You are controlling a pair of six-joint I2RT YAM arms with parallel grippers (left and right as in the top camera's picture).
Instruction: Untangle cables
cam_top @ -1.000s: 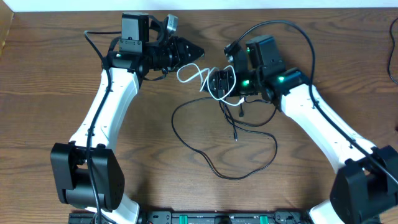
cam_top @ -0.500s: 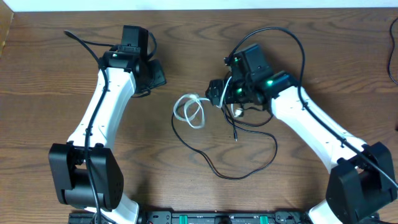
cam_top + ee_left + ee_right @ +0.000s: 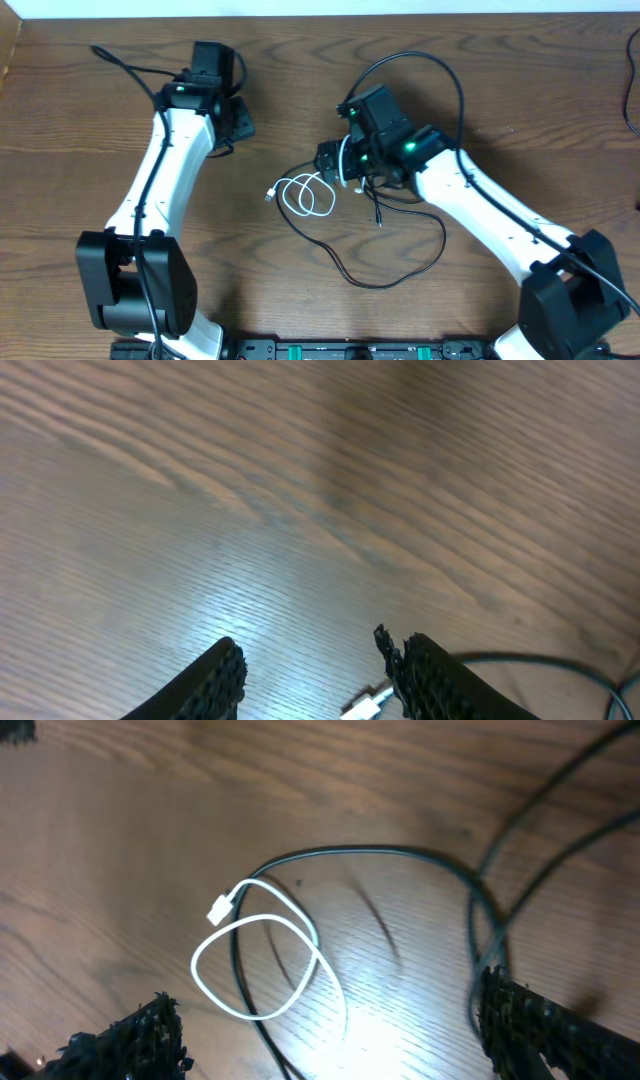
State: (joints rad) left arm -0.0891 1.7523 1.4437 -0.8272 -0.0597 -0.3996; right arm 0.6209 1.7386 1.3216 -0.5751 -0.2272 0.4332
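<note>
The white cable [image 3: 305, 194] lies in small loops on the table at centre, its plug end to the left. It crosses the long black cable [image 3: 443, 238], which loops toward the front. My right gripper [image 3: 335, 160] is open just right of the white loops. In the right wrist view the white loop [image 3: 258, 970] and black cable [image 3: 350, 848] lie on the table between and ahead of its spread fingers [image 3: 330, 1040]. My left gripper [image 3: 238, 118] is open and empty at the back left. The left wrist view shows its fingers [image 3: 315, 680] with a white plug [image 3: 365, 703] below.
The wooden table [image 3: 520, 120] fills the view. Thicker black cords run along both arms, one arching over the right arm [image 3: 455, 80]. A black plug end [image 3: 380, 218] of the long cable lies under the right gripper. The arm bases stand at the front edge.
My left gripper has pulled back to the left, away from the white cable. The white cable has dropped and shifted left and toward the front. My right gripper has moved down.
</note>
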